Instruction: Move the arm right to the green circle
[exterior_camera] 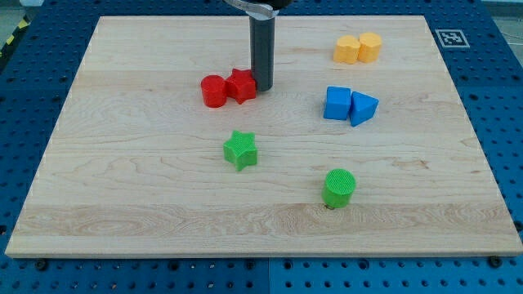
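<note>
The green circle (338,188) is a short green cylinder standing on the wooden board toward the view's lower right. My tip (263,87) is the lower end of a dark rod coming down from the view's top centre. It rests on the board touching the right side of the red star (241,85). The tip is well above and to the left of the green circle in the view, with the green star (240,150) roughly between them on the left.
A red cylinder (213,91) sits against the red star's left. A blue cube (337,104) and a blue triangular block (363,108) stand together at the right. Two yellow blocks (358,48) sit at the top right. The board's edges (261,249) border a blue perforated table.
</note>
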You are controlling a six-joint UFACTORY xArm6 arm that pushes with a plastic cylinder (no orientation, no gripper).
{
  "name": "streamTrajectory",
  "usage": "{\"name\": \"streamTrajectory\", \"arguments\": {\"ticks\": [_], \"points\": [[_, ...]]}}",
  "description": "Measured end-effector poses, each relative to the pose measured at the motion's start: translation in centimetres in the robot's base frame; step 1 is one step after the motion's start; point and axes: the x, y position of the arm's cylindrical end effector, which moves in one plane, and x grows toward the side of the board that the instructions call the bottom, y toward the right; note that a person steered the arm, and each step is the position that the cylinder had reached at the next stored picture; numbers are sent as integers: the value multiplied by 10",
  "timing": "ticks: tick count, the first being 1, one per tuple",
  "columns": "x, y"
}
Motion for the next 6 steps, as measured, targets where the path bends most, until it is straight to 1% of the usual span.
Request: {"name": "streamTrajectory", "arguments": {"ticks": [2, 4, 5, 6], "points": [[26, 29], [26, 34], [27, 55], [51, 62]]}}
